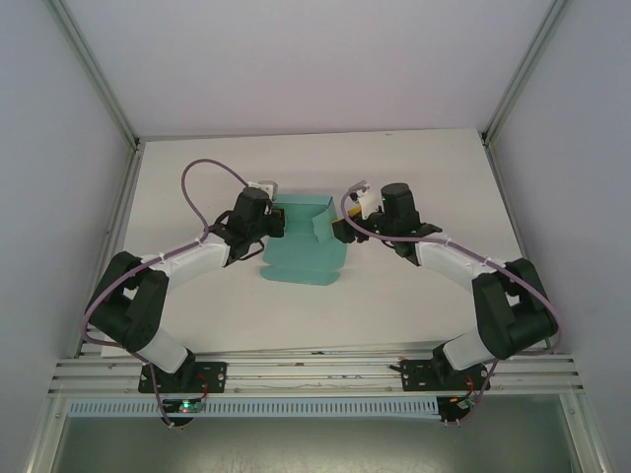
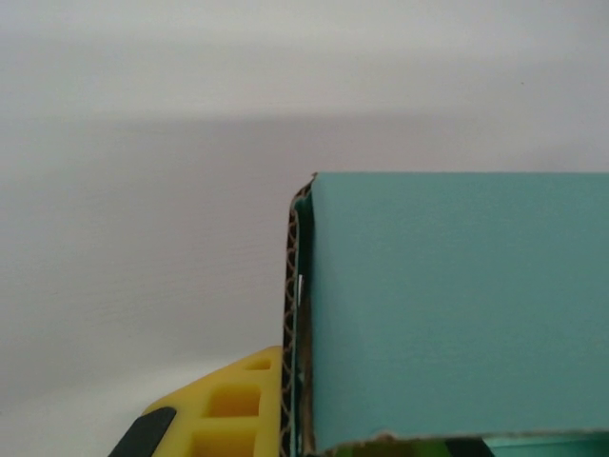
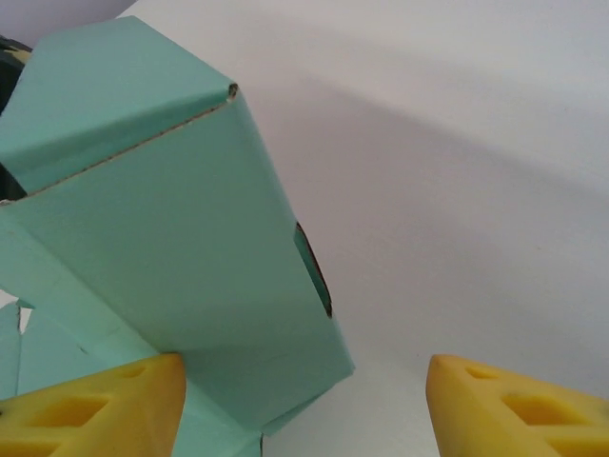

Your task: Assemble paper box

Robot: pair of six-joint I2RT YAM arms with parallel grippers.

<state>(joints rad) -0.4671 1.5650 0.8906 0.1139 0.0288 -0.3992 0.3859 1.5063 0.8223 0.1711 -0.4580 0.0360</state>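
The paper box (image 1: 301,244) sits about the middle of the table (image 1: 414,168), half built: its back and side walls stand up toward 12 o'clock, while a flat teal panel lies on the surface toward 6 o'clock. At the box's 9 o'clock the left fingers (image 2: 233,409) are closed on the left wall, pinching the card. At its 3 o'clock the right fingers (image 3: 95,409) are parted, with the lower corner of the right wall showing in the gap between them and nothing held. By my reading the step in hand is raising and locking the side walls, with the left arm (image 1: 187,261) steadying the piece and the right arm (image 1: 463,258) coming in to take the opposite wall. The next move probably calls for the right fingers to close on that wall's edge without crushing the thin card, then to press it square so the flat panel can be folded up. The top view gives the layout: both arms reaching in from either side and the panel left flat. The left wrist view adds the corrugated cut edge of the wall lying against a yellow finger; its partner is hidden behind the card. The right wrist view shows a folded top lip and a dark slot (image 3: 314,271) in the wall at 3 o'clock, likely for a tab.
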